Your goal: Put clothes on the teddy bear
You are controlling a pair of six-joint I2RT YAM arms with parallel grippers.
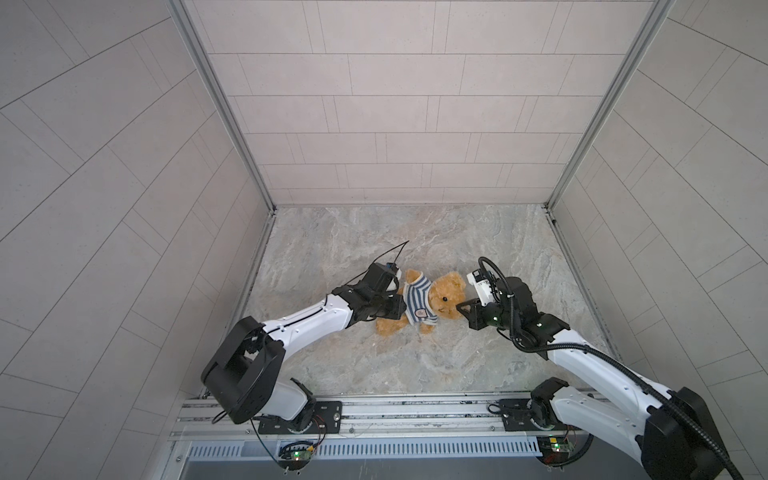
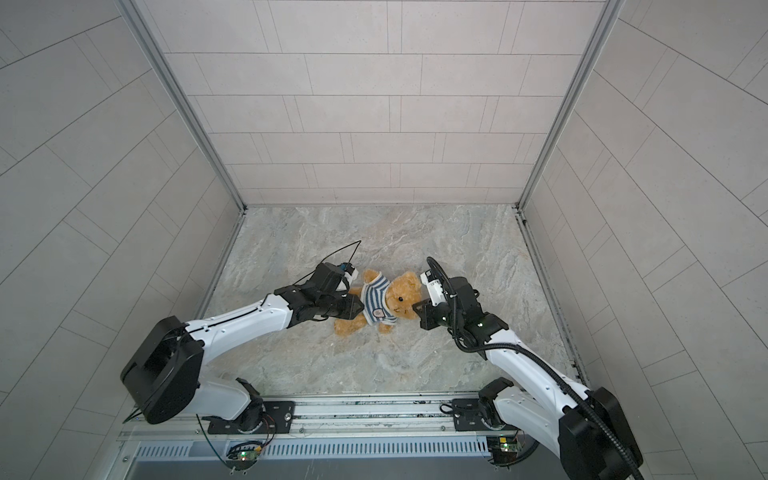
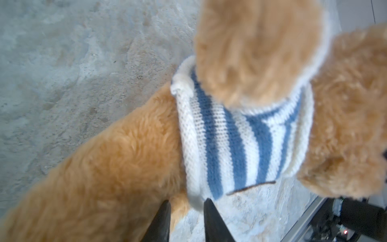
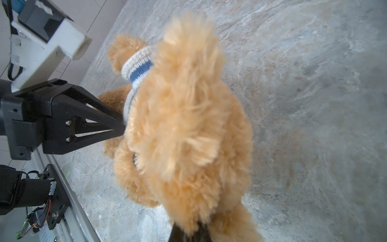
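The teddy bear [image 1: 446,293] [image 2: 401,295] lies on its back on the marble floor, head to the right, in both top views. A blue-and-white striped shirt [image 1: 417,305] [image 2: 376,305] covers its torso, and one arm pokes out of a sleeve [image 4: 138,62]. My left gripper [image 1: 401,309] [image 2: 359,309] sits at the shirt's lower hem by the legs. In the left wrist view its jaws [image 3: 187,201] stand apart, with the hem [image 3: 194,199] just at the tips. My right gripper [image 1: 459,308] [image 2: 415,307] [image 4: 189,228] is shut on fur at the bear's head [image 4: 188,125].
Tiled walls close the floor [image 1: 415,361] in at the back and both sides. A metal rail [image 1: 374,411] with the two arm bases runs along the front. A thin black cable [image 1: 395,249] arcs up from the left wrist.
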